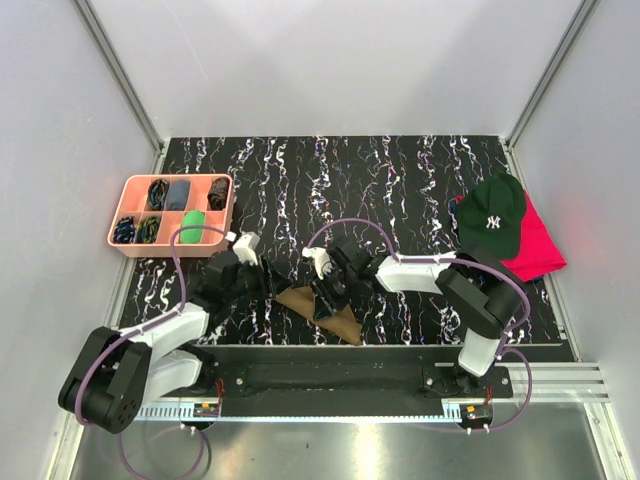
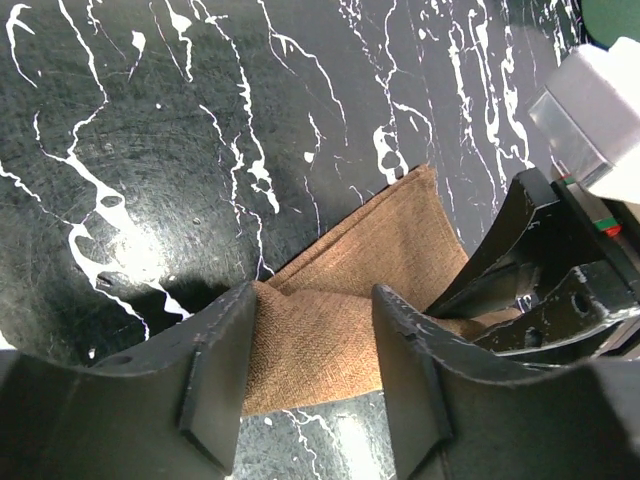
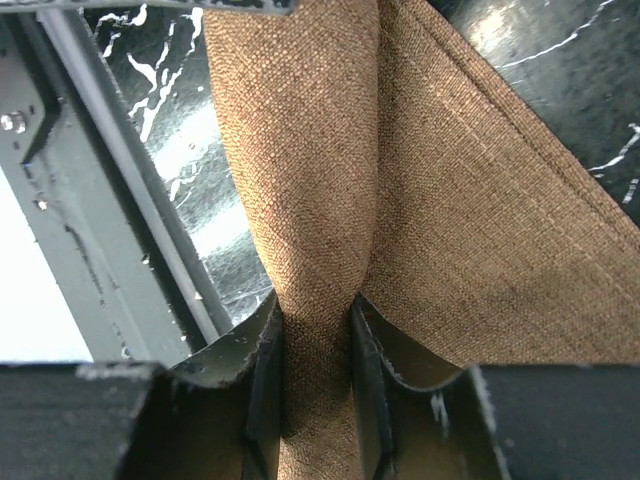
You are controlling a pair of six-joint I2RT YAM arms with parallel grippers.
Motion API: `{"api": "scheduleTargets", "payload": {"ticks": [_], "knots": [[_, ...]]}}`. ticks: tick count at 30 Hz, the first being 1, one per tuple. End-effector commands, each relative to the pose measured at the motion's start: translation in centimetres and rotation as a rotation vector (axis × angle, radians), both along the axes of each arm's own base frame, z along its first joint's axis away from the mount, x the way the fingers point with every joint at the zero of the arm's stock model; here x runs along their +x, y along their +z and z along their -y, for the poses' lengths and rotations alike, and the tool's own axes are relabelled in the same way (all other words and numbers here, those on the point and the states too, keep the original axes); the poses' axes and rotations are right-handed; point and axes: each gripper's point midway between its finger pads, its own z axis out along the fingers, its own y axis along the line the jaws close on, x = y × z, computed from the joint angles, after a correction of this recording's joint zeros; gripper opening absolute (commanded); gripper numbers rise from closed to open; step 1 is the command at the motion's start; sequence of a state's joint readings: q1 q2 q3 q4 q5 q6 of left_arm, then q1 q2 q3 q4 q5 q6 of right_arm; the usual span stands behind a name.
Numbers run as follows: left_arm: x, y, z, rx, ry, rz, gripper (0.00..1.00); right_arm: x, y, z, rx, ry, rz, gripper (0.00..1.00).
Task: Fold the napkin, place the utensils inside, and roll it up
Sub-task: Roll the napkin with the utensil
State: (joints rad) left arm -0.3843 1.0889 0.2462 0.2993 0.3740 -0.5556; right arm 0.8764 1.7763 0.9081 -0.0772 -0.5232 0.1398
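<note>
The olive-brown napkin [image 1: 338,318] lies crumpled in a rough triangle near the table's front edge, between the two arms. My right gripper [image 1: 326,292] is shut on a bunched fold of the napkin [image 3: 300,150], the cloth pinched between its fingertips [image 3: 315,310]. My left gripper [image 1: 270,288] is open at the napkin's left edge, with a cloth fold [image 2: 340,300] lying between its spread fingers [image 2: 315,297]. The right gripper's black body [image 2: 540,260] shows close beside it. No cutlery shows plainly in any view.
A pink compartment tray [image 1: 128,250] with small items stands at the back left. A dark green cap [image 1: 492,215] rests on a red cloth [image 1: 543,252] at the right. A metal rail [image 1: 350,362] runs along the near edge. White walls enclose the table.
</note>
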Motion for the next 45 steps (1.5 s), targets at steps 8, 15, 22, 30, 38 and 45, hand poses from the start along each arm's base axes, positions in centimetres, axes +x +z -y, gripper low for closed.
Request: {"api": "scheduleTargets", "payload": {"ticks": [8,15,22,30,38,45], "knots": [[0.0,-1.4,0.6,-0.007,-0.045,-0.009,0.42,-1.7,-3.5,2.1,-0.083,0.016,-0.163,0.33],[0.0,-2.3,0.8,0.000,-0.058,-0.046,0.37,-0.9,-3.0,2.2,-0.071,-0.007,-0.166,0.34],[-0.1,-3.1,0.8,0.018,-0.065,-0.090,0.34,0.1,-1.8,1.4,-0.061,-0.024,-0.159,0.45],[0.0,-3.6,1.0,0.028,-0.071,-0.123,0.33,1.7,1.0,1.5,-0.094,-0.061,-0.088,0.63],[-0.1,-3.9,1.1,0.034,-0.082,-0.149,0.32,4.3,6.4,1.6,-0.053,-0.131,0.099,0.70],[-0.3,-4.1,1.3,0.034,-0.096,-0.181,0.32,4.0,8.0,1.5,-0.108,-0.139,0.307,0.73]]}}
